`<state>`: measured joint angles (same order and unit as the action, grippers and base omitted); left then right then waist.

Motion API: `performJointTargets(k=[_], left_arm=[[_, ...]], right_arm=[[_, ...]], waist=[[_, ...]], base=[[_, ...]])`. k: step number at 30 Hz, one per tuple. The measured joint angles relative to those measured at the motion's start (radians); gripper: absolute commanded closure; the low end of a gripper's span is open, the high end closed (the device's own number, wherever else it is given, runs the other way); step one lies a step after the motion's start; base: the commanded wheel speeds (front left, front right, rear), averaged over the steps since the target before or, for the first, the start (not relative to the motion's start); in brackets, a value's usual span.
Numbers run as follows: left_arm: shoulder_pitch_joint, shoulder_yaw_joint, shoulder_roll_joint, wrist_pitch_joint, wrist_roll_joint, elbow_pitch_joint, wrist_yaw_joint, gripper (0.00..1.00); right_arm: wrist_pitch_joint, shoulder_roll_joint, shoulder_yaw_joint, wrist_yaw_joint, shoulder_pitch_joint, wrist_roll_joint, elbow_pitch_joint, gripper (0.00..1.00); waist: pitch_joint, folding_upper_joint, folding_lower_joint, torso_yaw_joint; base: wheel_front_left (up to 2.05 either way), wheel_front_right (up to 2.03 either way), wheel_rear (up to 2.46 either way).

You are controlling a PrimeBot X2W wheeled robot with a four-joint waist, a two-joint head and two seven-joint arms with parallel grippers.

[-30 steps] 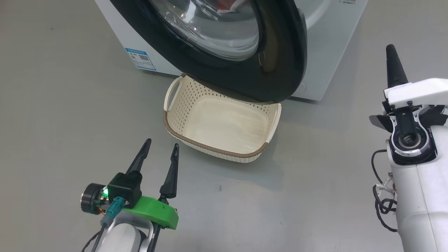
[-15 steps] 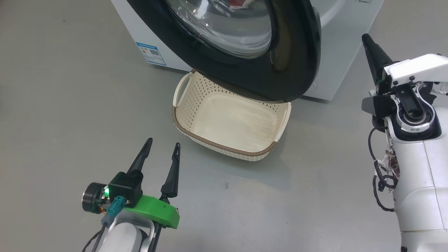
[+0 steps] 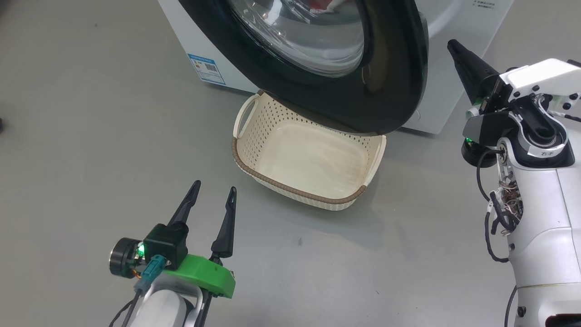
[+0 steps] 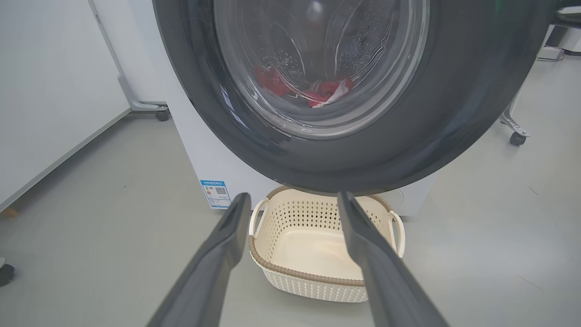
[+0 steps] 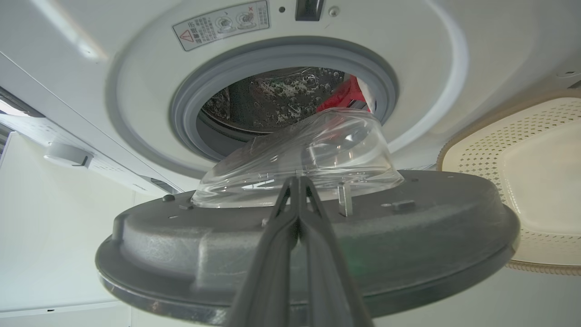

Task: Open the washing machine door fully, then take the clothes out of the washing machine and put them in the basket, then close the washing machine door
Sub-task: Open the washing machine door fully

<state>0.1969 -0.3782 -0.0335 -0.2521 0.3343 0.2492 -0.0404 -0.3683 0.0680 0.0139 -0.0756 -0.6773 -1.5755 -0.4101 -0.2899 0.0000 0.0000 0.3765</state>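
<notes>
My left gripper [image 3: 214, 186] stands wide open with nothing between its fingers, clear of the floor. Straight ahead of its tips sits the basket [image 3: 290, 190], near but apart from them. Above and beyond the basket hangs the washing machine door [image 3: 390, 91], partly open. Through the door's glass, in the left wrist view, I see the clothes [image 4: 324, 91] lying red and white inside the drum.

My right gripper [image 5: 297, 179] is fully closed, its two fingers pressed flat together and holding nothing. Its tip points at the door's grey inner face, just at the foot of the clear glass bowl. I cannot tell whether it touches. Beyond the bowl is the grey-ringed mouth of the washing machine [image 5: 408, 59].

A blue sticker [image 3: 206, 69] on the machine's front, ahead and left of the left gripper, carries a square code. Its print is too small for me to read. Above the mouth, a warning label [image 5: 221, 25] shows a red triangle and pictograms, with the text illegible.
</notes>
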Motion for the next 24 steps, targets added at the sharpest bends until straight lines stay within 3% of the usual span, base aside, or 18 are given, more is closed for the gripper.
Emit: performJointTargets(k=[24], left_arm=[[0.003, -0.001, 0.000, 0.000, 0.009, -0.001, -0.007, 0.00]], right_arm=[[-0.130, 0.004, -0.071, -0.030, -0.042, -0.077, -0.067, 1.00]], waist=[[-0.010, 0.0000, 0.0000, 0.015]], base=[[0.00, 0.00, 0.00]])
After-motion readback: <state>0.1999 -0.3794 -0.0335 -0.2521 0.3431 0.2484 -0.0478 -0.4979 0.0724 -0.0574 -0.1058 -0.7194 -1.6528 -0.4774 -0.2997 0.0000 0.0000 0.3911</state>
